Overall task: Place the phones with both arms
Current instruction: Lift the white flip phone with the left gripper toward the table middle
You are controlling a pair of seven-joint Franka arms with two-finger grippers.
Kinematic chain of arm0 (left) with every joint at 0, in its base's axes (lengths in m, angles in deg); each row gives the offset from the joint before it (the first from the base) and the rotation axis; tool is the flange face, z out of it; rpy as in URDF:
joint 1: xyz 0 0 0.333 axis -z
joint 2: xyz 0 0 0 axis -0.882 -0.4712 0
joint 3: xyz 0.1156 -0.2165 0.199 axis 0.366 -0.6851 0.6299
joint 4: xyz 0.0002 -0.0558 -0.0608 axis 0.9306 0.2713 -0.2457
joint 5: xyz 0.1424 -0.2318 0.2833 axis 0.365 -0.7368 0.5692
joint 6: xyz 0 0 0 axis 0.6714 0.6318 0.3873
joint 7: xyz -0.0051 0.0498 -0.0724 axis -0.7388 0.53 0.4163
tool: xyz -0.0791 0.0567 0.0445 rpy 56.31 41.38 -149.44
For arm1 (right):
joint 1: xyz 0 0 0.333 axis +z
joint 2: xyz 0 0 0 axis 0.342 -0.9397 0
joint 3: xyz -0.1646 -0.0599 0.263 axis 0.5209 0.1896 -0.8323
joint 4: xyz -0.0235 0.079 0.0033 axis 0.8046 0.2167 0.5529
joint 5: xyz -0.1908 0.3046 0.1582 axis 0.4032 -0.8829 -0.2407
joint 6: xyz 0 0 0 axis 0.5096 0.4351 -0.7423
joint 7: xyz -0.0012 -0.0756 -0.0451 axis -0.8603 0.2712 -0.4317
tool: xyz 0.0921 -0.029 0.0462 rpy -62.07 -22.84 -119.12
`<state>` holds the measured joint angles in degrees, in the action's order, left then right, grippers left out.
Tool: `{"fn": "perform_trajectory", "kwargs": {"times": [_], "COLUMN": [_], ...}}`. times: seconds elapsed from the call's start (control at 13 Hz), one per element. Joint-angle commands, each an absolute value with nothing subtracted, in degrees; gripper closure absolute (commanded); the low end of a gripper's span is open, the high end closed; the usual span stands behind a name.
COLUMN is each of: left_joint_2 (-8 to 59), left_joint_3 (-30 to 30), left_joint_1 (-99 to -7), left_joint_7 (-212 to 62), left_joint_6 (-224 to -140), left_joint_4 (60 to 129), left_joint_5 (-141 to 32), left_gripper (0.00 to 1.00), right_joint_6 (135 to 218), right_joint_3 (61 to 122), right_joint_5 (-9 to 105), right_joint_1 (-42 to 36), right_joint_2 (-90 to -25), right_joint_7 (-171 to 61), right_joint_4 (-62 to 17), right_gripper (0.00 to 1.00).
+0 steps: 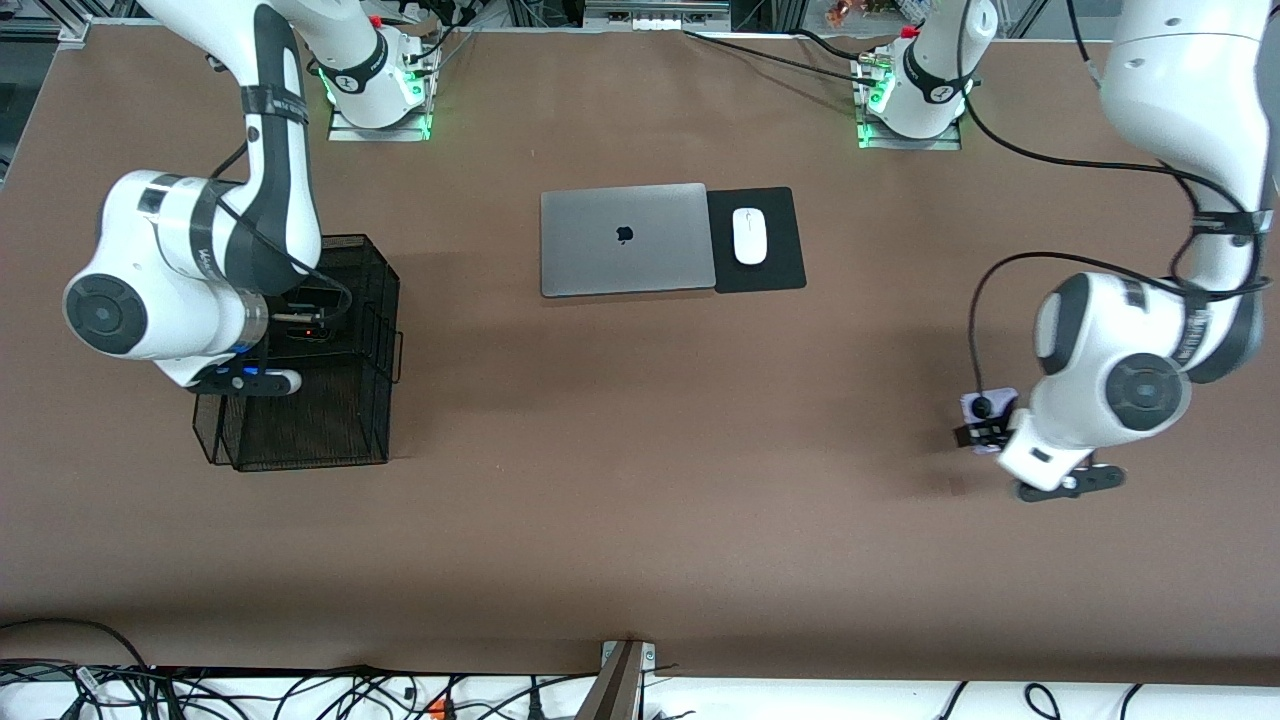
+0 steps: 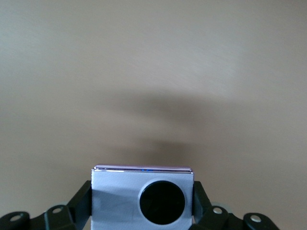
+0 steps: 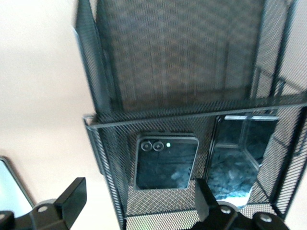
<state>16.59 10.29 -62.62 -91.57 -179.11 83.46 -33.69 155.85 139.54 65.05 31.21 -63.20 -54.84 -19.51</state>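
- The right gripper (image 1: 262,380) hangs over the black mesh organizer (image 1: 340,440) at the right arm's end of the table, its fingers (image 3: 74,196) spread wide and holding nothing.
- In the right wrist view, two phones lie in the organizer's compartments under that gripper: the small square black flip phone (image 3: 166,162) with its paired lenses, and beside it, across a mesh divider, the long black slab (image 3: 240,158) with a glossy face.
- A light-coloured flat object (image 3: 12,184) shows at the edge of the right wrist view, on the table outside the organizer; what it is cannot be told.
- The closed silver laptop (image 1: 627,239) sits in the middle of the table, nearer the bases than the front camera.
- Touching the laptop, toward the left arm's end, lies a black mouse pad (image 1: 757,240) with the white mouse (image 1: 749,236) on it.
- The left gripper (image 1: 985,432) is over bare table at the left arm's end, its fingers (image 2: 79,203) pinching the lilac-white phone (image 1: 978,405) by its two side edges.
- In the left wrist view, one round black lens (image 2: 162,202) faces the camera, and the phone's shadow falls on the brown table (image 2: 153,72) under it.
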Motion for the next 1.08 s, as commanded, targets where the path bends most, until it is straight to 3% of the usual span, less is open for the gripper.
{"fn": "perform_trajectory", "kwargs": {"times": [0.0,0.31,0.69,1.0], "left_joint_2": [16.59,15.11,6.15,-0.61], "left_joint_3": [11.06,11.06,11.14,11.06], "left_joint_1": [-56.2,-46.09,-37.73,-34.12], "left_joint_7": [-95.46,-101.61,-108.38,-112.94], "left_joint_6": [-174.93,-173.51,-173.86,-176.66], "left_joint_4": [81.74,80.25,69.98,61.2], "left_joint_5": [-33.09,-36.67,-38.81,-39.59], "left_gripper": [0.67,0.67,0.67,0.67], "right_joint_6": [155.9,155.82,154.42,144.59], "right_joint_3": [139.43,139.16,139.16,139.86], "right_joint_5": [63.61,58.77,58.77,56.42], "right_joint_1": [29.84,27.02,27.11,25.71], "right_joint_2": [-65.91,-67.24,-67.07,-66.71], "right_joint_7": [-57.48,-57.04,-57.3,-57.74], "right_joint_4": [-15.39,-14.95,-12.68,-4.42], "right_gripper": [0.01,0.01,0.01,0.01]}}
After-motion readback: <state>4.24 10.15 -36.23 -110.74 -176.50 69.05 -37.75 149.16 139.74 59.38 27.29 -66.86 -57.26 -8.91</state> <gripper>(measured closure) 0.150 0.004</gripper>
